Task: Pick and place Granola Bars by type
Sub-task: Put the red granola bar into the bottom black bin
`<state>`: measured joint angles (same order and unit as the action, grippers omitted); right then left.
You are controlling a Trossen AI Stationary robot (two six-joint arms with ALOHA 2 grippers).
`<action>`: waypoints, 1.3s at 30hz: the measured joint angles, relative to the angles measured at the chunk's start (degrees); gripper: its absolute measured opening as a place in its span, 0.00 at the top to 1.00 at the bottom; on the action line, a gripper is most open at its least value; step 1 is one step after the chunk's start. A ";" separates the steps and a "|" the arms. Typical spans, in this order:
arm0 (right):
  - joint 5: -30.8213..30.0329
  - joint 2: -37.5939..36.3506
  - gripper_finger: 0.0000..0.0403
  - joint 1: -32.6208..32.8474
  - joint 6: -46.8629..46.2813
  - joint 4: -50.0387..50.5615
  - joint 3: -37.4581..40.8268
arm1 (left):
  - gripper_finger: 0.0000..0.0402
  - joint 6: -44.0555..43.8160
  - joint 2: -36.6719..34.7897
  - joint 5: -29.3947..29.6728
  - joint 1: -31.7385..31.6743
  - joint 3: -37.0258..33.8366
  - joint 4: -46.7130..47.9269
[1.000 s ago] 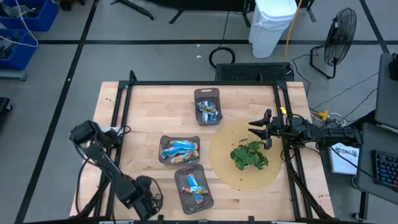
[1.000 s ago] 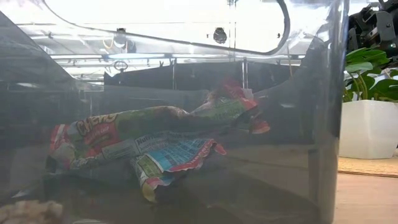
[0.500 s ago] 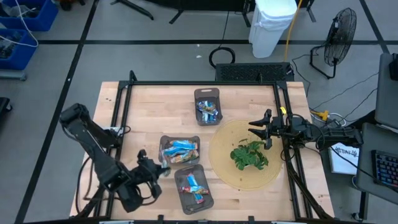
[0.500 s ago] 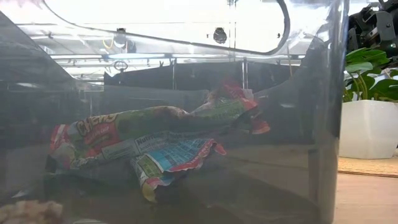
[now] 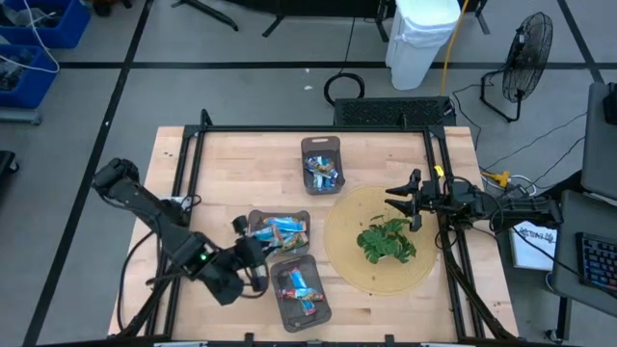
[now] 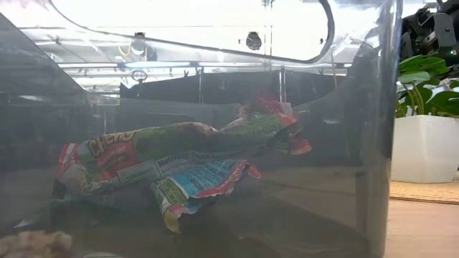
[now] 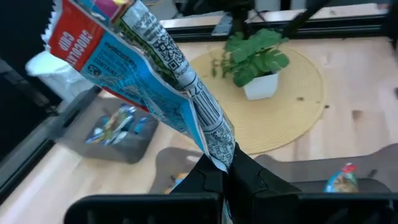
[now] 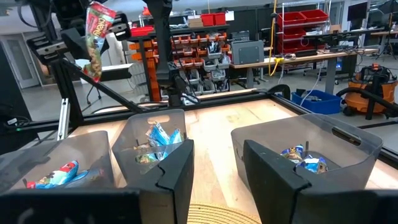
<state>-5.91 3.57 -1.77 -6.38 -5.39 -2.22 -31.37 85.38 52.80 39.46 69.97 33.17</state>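
High view, held bar: the left gripper (image 5: 243, 234) is holding 1 granola bar (image 5: 238, 225) at the 9 o'clock edge of the middle tray (image 5: 280, 234).
Left wrist view, bar axis: the granola bar (image 7: 143, 74) is hanging with its long axis running diagonally, its sealed end pinched between the fingers and its red-and-blue end pointing away from the gripper.
Left fingers: they are pressing together on the bar's end seam.
Other bars: more bars are lying in the near tray (image 5: 302, 291) at 6 o'clock and the far tray (image 5: 322, 165) at 12 o'clock.
Right gripper (image 5: 409, 200): it is waiting over the round mat (image 5: 347, 253) beside the plant (image 5: 387, 240), fingers standing apart and holding nothing.
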 joint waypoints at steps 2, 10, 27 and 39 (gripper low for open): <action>0.00 -0.01 0.68 0.01 0.01 0.00 0.00 | 0.99 3.07 0.00 -2.17 -1.42 0.00 -2.84; 0.00 -0.02 0.68 0.00 0.00 0.00 0.01 | 0.99 9.26 0.00 -3.84 -5.25 0.00 -9.87; 0.00 -0.02 0.68 0.01 0.00 0.02 0.01 | 0.99 15.05 0.00 -14.14 -15.78 -5.55 -20.19; 0.00 -0.02 0.68 0.00 0.00 0.02 0.00 | 0.99 20.88 0.00 -17.01 -17.66 -10.91 -32.78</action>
<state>-5.91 3.56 -1.78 -6.39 -5.37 -2.21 -10.49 85.38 35.79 21.80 59.06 0.40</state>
